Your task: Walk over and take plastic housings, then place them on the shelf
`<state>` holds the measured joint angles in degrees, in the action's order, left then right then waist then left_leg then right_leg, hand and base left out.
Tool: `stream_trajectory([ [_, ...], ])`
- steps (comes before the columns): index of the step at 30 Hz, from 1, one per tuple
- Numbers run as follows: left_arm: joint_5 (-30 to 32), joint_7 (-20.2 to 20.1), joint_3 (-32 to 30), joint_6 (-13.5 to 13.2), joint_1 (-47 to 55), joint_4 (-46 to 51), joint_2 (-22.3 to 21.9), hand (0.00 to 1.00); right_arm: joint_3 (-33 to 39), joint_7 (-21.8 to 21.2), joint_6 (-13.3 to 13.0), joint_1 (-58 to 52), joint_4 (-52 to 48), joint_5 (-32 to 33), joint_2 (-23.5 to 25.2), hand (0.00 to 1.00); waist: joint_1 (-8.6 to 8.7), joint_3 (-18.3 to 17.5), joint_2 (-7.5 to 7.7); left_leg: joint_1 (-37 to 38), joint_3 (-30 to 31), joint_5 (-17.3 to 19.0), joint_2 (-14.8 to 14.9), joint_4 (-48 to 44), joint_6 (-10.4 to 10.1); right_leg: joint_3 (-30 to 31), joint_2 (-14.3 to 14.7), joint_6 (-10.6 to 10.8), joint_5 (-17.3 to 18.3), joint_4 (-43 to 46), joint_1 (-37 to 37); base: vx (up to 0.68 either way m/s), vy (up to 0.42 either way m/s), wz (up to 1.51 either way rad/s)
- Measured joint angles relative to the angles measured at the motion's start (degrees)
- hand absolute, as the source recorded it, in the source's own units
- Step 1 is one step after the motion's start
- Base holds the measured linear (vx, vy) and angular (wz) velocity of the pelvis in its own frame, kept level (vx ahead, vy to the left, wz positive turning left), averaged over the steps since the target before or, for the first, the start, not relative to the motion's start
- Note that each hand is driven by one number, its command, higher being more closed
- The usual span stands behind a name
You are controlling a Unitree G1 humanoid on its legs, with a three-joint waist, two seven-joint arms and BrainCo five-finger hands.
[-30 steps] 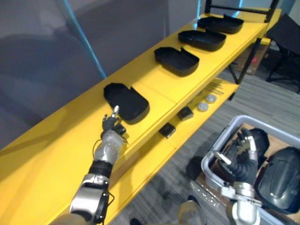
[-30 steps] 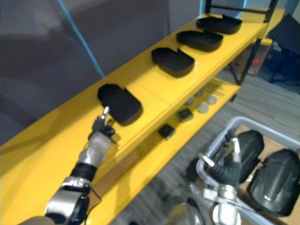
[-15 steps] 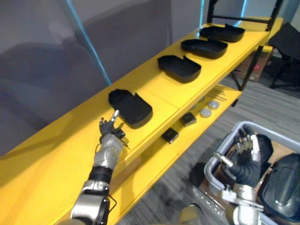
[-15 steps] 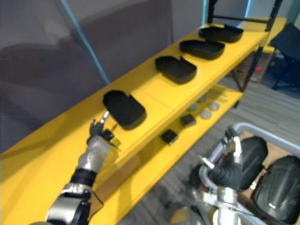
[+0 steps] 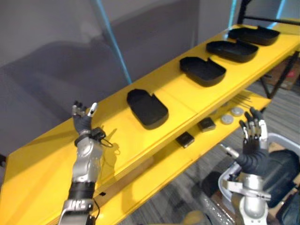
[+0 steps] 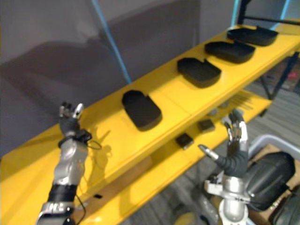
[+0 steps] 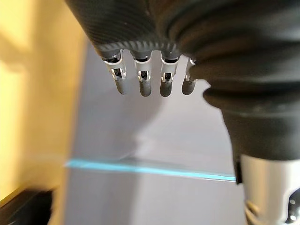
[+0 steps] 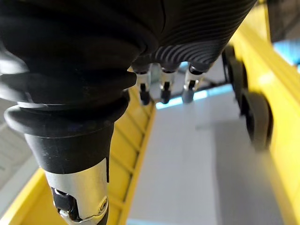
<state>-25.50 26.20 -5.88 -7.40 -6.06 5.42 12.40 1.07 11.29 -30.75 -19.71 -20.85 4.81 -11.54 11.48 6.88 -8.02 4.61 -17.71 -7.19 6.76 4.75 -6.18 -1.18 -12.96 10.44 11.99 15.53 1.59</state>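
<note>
Left eye view showed four black plastic housings (image 5: 202, 71) lying in a row on the yellow shelf (image 5: 42, 161), the nearest housing (image 5: 147, 108) a little beyond the left hand (image 5: 83, 123). That hand was held up over the top board, fingers relaxed and apart, holding nothing. The right hand (image 5: 253, 140) stood upright near the grey bin (image 5: 285, 137), fingers spread, also empty. More dark housings (image 6: 271, 172) lay in the bin. A fresh pick seemed due: lower the right hand in, close round a housing, carry it to bare board.
</note>
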Motion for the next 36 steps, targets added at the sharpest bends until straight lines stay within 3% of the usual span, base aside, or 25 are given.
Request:
stream_trajectory([
  [5,5.02,-0.39,-0.13,-3.70,13.42,11.91,-4.63,0.00,3.66,1.38,0.72,1.41,1.85,0.03,2.17,0.00,-3.87,-0.80,0.28,-1.85,4.71,-0.35,-0.17,0.00,-0.29,-5.28,-0.30,-0.50,0.86,-0.68,2.25,0.03,-0.031,0.46],
  [11,8.57,0.48,-1.24,-5.01,20.41,15.17,-7.58,0.00,8.47,3.96,2.64,3.13,4.48,0.07,3.67,0.00,-6.50,-1.40,1.62,-3.71,8.46,-1.05,-0.55,0.01,-0.05,-10.48,-0.29,-0.65,0.95,-2.55,4.70,0.02,-0.021,0.43],
  [14,8.82,1.46,-6.29,-5.16,24.70,17.23,-10.42,0.00,11.49,6.35,3.54,3.35,5.03,0.08,4.95,0.00,-7.77,-1.79,2.71,-4.66,9.98,-1.16,-0.74,0.02,-0.22,-12.50,-0.19,-0.47,0.75,-3.39,5.68,0.04,-0.015,0.28],
  [19,10.93,4.02,-11.98,-4.91,28.14,16.45,-11.14,0.00,14.71,10.56,4.64,3.97,6.50,-0.11,5.25,0.00,-9.24,-1.71,4.02,-5.22,11.84,-1.28,-0.97,0.07,-0.40,-14.64,-0.01,-0.51,0.43,-4.75,7.38,0.02,-0.017,0.22],
  [24,10.98,6.86,-15.07,-4.98,28.75,6.85,-13.59,0.00,16.78,13.17,5.90,4.97,7.96,-1.11,5.23,0.00,-9.66,-1.83,4.27,-6.19,11.56,-1.30,-0.78,0.38,-0.51,-14.62,0.48,-0.83,-1.45,-7.21,7.64,-0.01,0.001,-0.02],
  [25,12.79,7.56,-15.22,-5.14,28.71,3.26,-13.88,0.00,17.34,13.18,6.34,4.92,7.97,-1.07,5.25,1.00,-9.63,-1.82,4.43,-6.79,11.36,-1.21,-0.56,0.39,-0.42,-14.60,0.77,-1.08,-2.11,-8.09,7.55,-0.03,0.004,-0.09],
  [28,16.25,11.86,-15.35,-7.09,28.78,-3.46,-14.17,0.00,17.40,11.24,6.91,4.67,7.98,-0.38,5.29,1.00,-9.63,-1.47,5.51,-6.86,10.81,-1.07,0.06,0.40,-0.32,-14.35,1.42,-1.32,-3.21,-9.57,7.65,-0.02,0.002,-0.10],
  [33,16.84,21.46,-17.59,-11.35,27.93,-21.36,-14.56,0.00,16.76,1.89,7.04,3.03,7.99,6.13,5.67,1.00,-9.39,-1.62,7.81,-6.83,7.87,-0.92,1.35,0.42,-0.63,-14.18,2.15,-1.65,-3.92,-10.44,7.53,-0.01,-0.006,-0.03],
  [35,15.97,22.76,-20.30,-11.72,27.97,-26.77,-15.51,0.00,16.74,-0.98,7.20,1.81,7.99,8.41,5.66,1.00,-9.39,-1.82,8.59,-6.84,7.81,-0.96,1.47,0.42,-0.68,-14.18,2.25,-1.91,-4.09,-10.50,7.52,0.00,0.000,0.00],
  [36,13.76,22.48,-21.43,-12.04,28.17,-30.93,-15.55,0.00,16.76,-4.38,7.53,1.63,7.98,11.61,5.65,1.00,-9.38,-1.98,8.88,-6.88,7.73,-0.95,1.68,0.42,-0.69,-14.18,2.49,-2.44,-4.46,-10.87,7.49,0.01,-0.002,-0.03],
])
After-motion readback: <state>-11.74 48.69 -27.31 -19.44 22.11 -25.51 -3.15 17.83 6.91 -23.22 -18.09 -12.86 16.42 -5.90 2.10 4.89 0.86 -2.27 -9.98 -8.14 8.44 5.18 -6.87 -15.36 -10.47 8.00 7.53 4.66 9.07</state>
